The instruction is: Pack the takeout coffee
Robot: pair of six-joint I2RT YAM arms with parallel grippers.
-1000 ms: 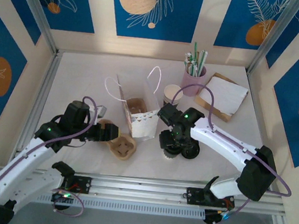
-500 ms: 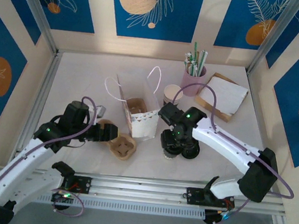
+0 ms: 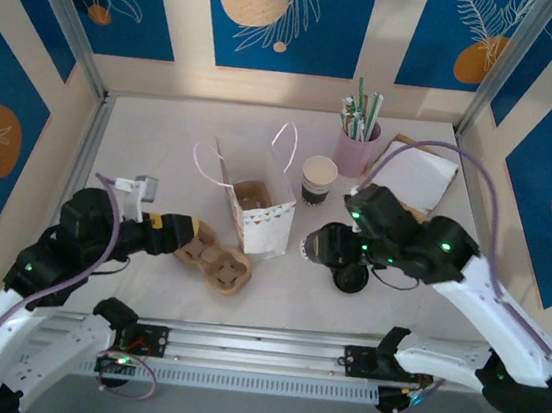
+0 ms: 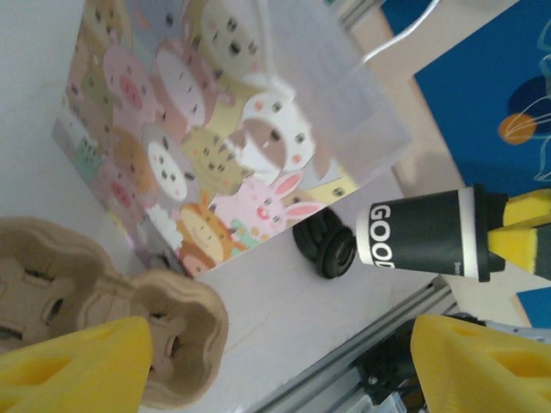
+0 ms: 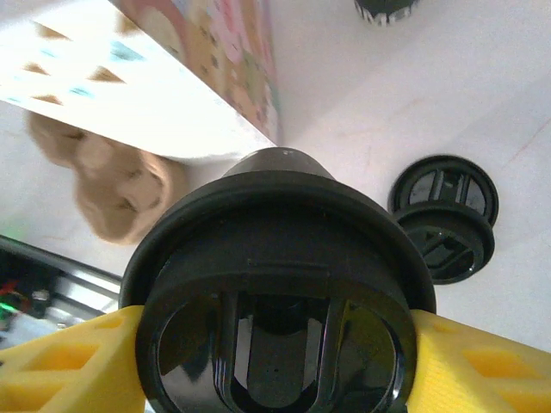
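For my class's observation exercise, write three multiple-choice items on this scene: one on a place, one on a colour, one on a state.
1. Where do the loose black lids lie? A in the straw holder; B on the table; C on the floor.
2. What colour is the straw holder? A green; B black; C pink.
3. The coffee cup in the right hand is: A lidded; B lidless; C crushed.
Key: 1 B, they rest on the table. 2 C, its wall is pink. 3 A, a black lid caps it.
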